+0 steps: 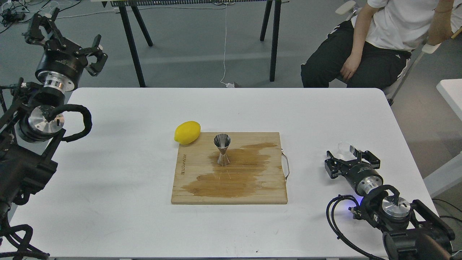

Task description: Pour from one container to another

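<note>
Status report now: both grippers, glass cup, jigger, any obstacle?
Left gripper open, raised off-table. Right gripper open around glass cup. Jigger upright on wet cutting board. Lemon beside it, path clear.

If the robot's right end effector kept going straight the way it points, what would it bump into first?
The clear glass cup: it already sits between the open fingers of the right end effector, which points toward the table's far side. Depth is hard to judge here.

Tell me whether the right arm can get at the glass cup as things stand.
Probably yes: the right gripper sits with its open jaws right around the glass cup on the bare table, nothing between them.
</note>
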Available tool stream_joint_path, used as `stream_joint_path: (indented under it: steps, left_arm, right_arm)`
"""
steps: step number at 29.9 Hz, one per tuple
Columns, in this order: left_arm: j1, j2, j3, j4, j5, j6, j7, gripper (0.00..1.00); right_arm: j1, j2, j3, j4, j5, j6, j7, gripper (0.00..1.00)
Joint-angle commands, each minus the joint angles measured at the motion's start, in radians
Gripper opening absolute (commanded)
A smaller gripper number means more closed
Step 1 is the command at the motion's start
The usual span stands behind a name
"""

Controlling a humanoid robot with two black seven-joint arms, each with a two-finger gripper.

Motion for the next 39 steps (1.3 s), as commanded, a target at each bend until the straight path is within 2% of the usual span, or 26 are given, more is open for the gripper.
stream_joint_path:
  steps: [1,10,15,21,23,26,28,33,39]
  left_arm:
    - [0.000,-0.001,0.000,0.000,0.001,0.000,0.000,1.00]
    - [0.000,0.002,0.000,0.000,0.000,-0.002,0.000,1.00]
    - [-0.001,0.003,-0.002,0.000,0.000,-0.002,0.000,1.00]
    - [-0.001,0.003,-0.002,0.000,0.000,-0.002,0.002,1.00]
    - [0.000,-0.001,0.000,0.000,0.001,-0.002,0.000,1.00]
    - [0.002,-0.012,-0.002,0.000,0.001,-0.002,-0.001,1.00]
    - [0.000,-0.032,0.000,0.000,0.001,-0.002,-0.001,1.00]
    - [0.003,-0.046,0.002,0.002,0.003,-0.002,-0.001,1.00]
    - [0.006,-0.047,0.002,0.006,0.003,-0.003,-0.001,1.00]
  right_arm:
    - [0.000,0.000,0.001,0.002,0.000,0.000,0.000,0.97]
    - [0.058,-0.020,-0.013,0.093,-0.015,0.047,-0.006,0.98]
    - [0.144,-0.072,-0.013,0.159,-0.102,0.058,-0.003,0.98]
    - [0.295,-0.170,-0.013,0.150,-0.236,0.086,0.003,0.99]
    - [0.332,-0.211,-0.010,0.123,-0.294,0.110,0.041,0.99]
    - [0.409,-0.252,-0.013,0.028,-0.391,0.184,0.165,0.99]
    - [0.455,-0.252,-0.015,-0.044,-0.422,0.219,0.205,0.99]
    - [0.523,-0.253,-0.016,-0.164,-0.422,0.230,0.205,1.00]
    - [0.578,-0.249,-0.038,-0.196,-0.417,0.225,0.212,1.00]
